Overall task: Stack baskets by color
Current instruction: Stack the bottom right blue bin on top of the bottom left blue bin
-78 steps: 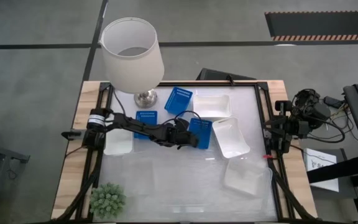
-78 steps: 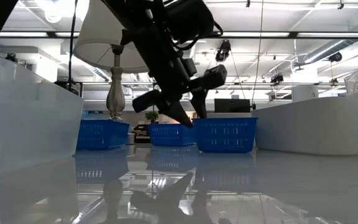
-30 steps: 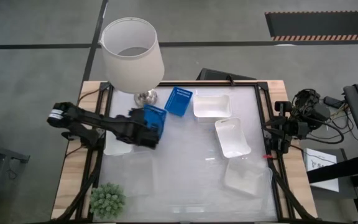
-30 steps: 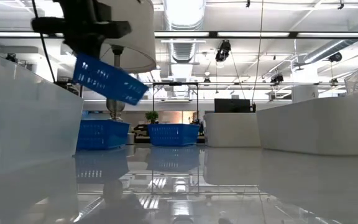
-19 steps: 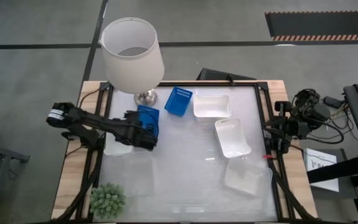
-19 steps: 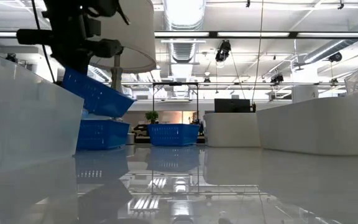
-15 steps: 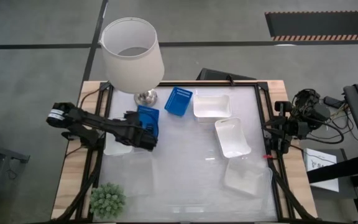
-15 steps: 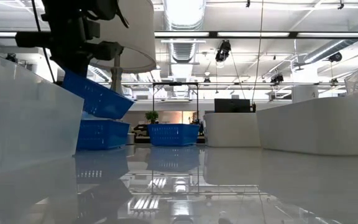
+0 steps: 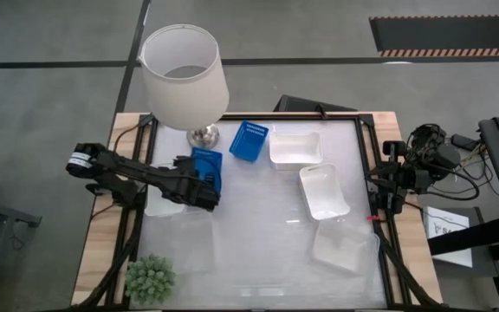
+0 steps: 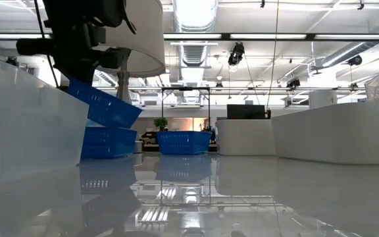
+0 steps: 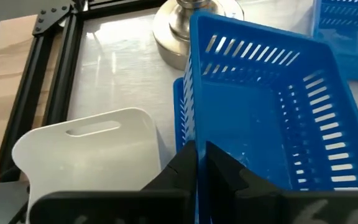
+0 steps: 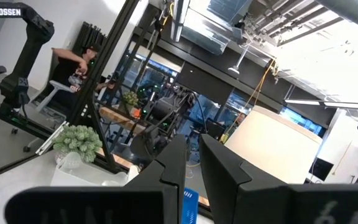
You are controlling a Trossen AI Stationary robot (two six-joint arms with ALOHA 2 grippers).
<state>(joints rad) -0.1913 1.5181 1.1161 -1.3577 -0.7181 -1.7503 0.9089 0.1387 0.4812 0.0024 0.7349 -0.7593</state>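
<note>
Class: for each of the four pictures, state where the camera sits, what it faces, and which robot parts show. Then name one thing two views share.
High: overhead, facing down on the table; both arms.
Low: tabletop height, facing the room; the left arm.
Left wrist: faces the held blue basket; left end effector shut on its wall.
Right wrist: faces the room; right end effector.
Shared: high and low both show the lamp.

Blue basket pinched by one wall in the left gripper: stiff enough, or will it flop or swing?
Likely stiff: the blue basket keeps its shape, held by one wall in the left gripper. Probably light: thin slotted plastic. It hangs tilted, so it may swing.
</note>
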